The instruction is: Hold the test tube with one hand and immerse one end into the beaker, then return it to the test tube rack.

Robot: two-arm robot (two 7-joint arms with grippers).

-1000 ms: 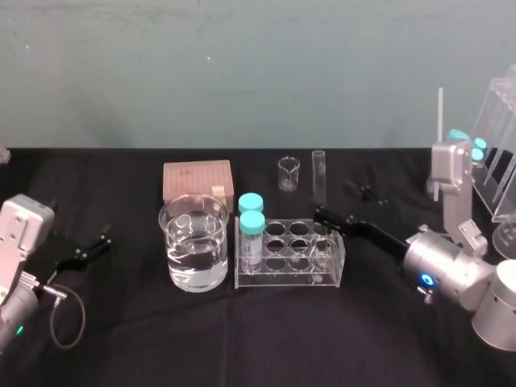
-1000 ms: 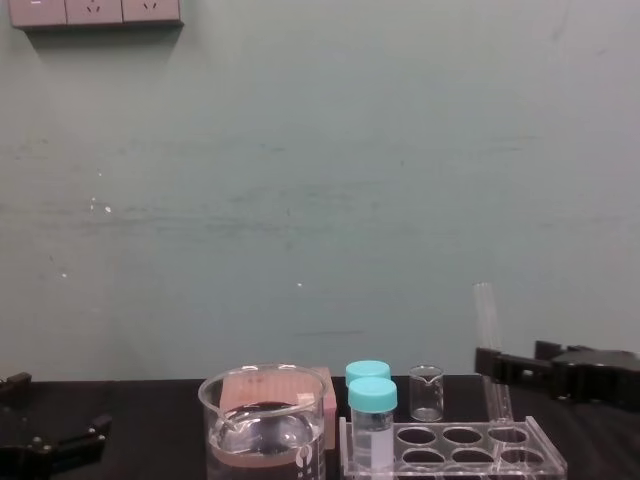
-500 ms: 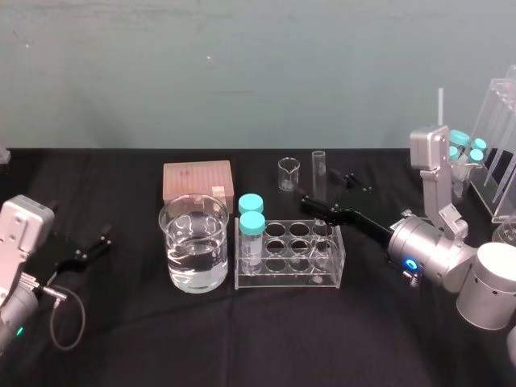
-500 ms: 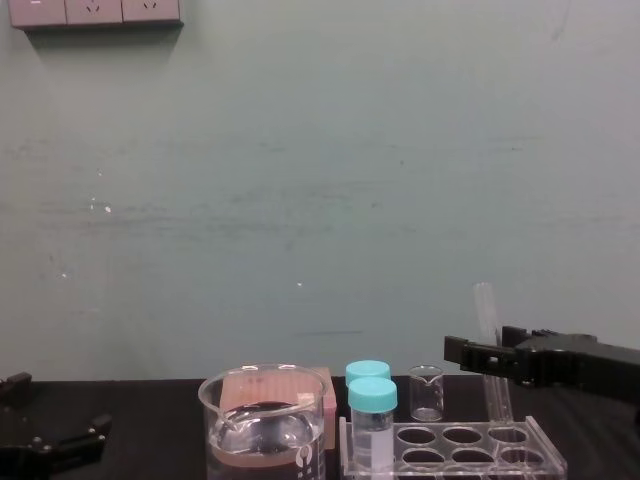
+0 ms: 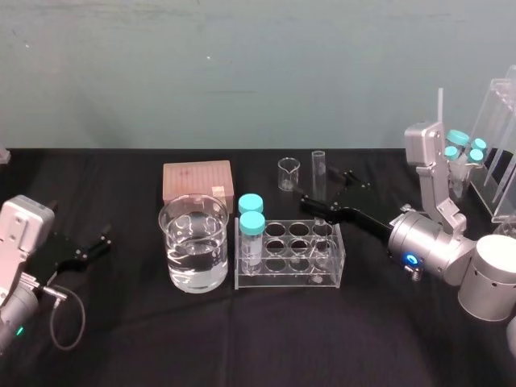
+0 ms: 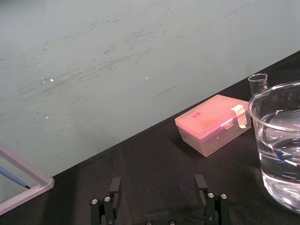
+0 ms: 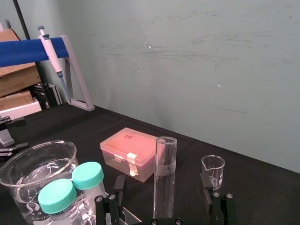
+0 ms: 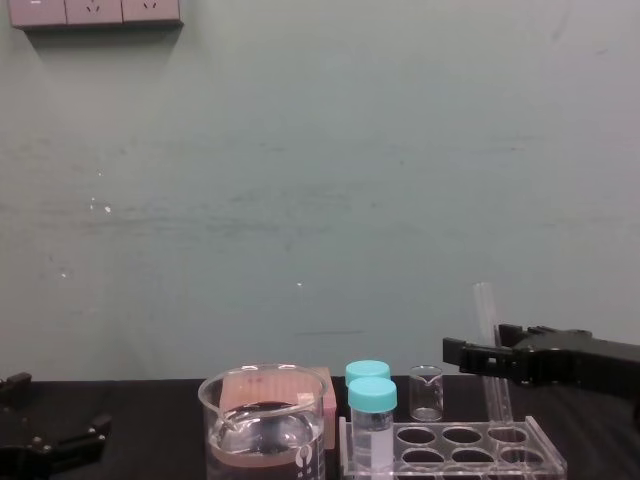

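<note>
Reaching over the black desk point(image 5: 242, 347) from the right of the rack point(image 5: 290, 278), the right tool point(image 5: 324, 188) straddles the test tube point(image 5: 318, 165), fingers spread wide and apparently clear of the glass. The left tool point(image 6: 157, 180), also wide open, sits parked well left of the rack. One large beaker point(image 5: 193, 242), part filled with clear liquid, stands just left of the rack, and one pink box point(image 5: 197, 181) lies behind and left of it. The single test tube stands upright in the rack's back right hole. Two teal-capped vials point(image 5: 252, 230) occupy the rack's left end, and one tiny beaker point(image 5: 288, 173) stands behind it. By the look of it, nothing is done yet: gripping, dipping and returning all remain.
</note>
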